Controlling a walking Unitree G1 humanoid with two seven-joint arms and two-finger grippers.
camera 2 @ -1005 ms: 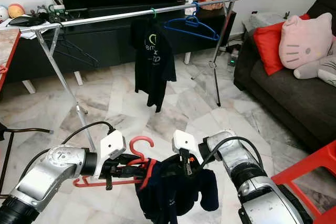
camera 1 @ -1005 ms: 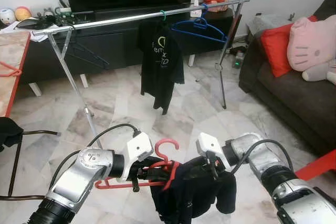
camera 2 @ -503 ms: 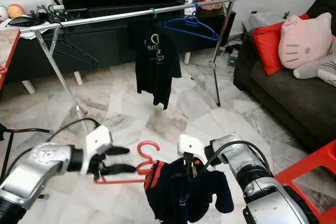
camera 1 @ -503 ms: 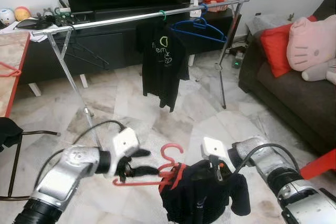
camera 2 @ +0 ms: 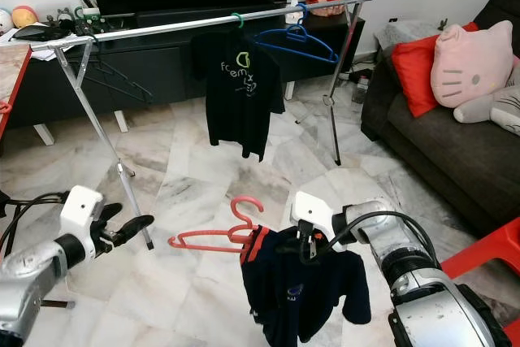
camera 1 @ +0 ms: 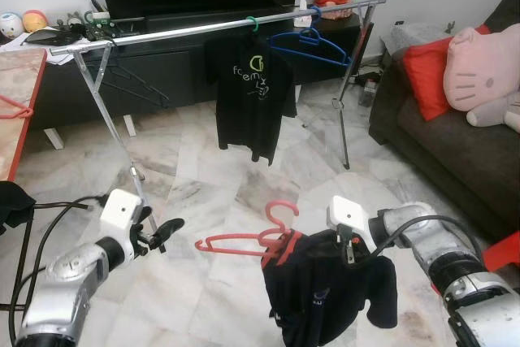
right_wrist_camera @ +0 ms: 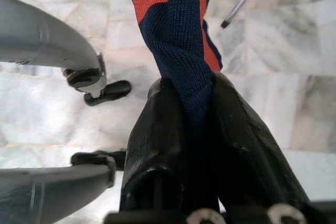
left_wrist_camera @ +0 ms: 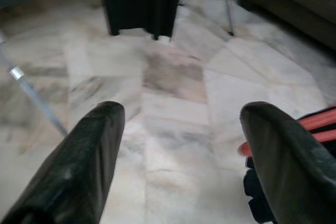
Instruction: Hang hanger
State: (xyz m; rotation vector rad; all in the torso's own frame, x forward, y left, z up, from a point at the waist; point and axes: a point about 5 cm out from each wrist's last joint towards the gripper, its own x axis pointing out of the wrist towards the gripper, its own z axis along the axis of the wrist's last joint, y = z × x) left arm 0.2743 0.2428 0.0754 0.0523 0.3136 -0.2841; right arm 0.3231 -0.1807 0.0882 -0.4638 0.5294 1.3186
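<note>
**Right gripper carrying the loaded hanger, rail far above and ahead**

Low in the centre of the left eye view, the red hanger is lying nearly level, its long bar running left to right across the frame and its hook curling upward at the middle. A dark navy garment with an orange-red collar band is draped over its right half and sagging below it. The right gripper is pinching that garment at the neck; in the right wrist view its two black fingers are pressing together on a ribbed knit strip of navy and orange, so the hanger is hanging from the cloth rather than from a direct grip on plastic.

Toward the lower left of the frame, the left gripper is sitting well apart from the hanger's bare left end, fingers spread and empty. The right arm is therefore the one positioned to lift.

Across the upper part of the frame, the clothes rail is running as a thin shiny metal tube, slightly tilted, on crossed metal legs. A black T-shirt and an empty blue hanger are hanging from it. The hook is pointing up, and the rail is lying far above and beyond it, with open rail left of the T-shirt. The pale marble floor looks smooth and glossy.
</note>
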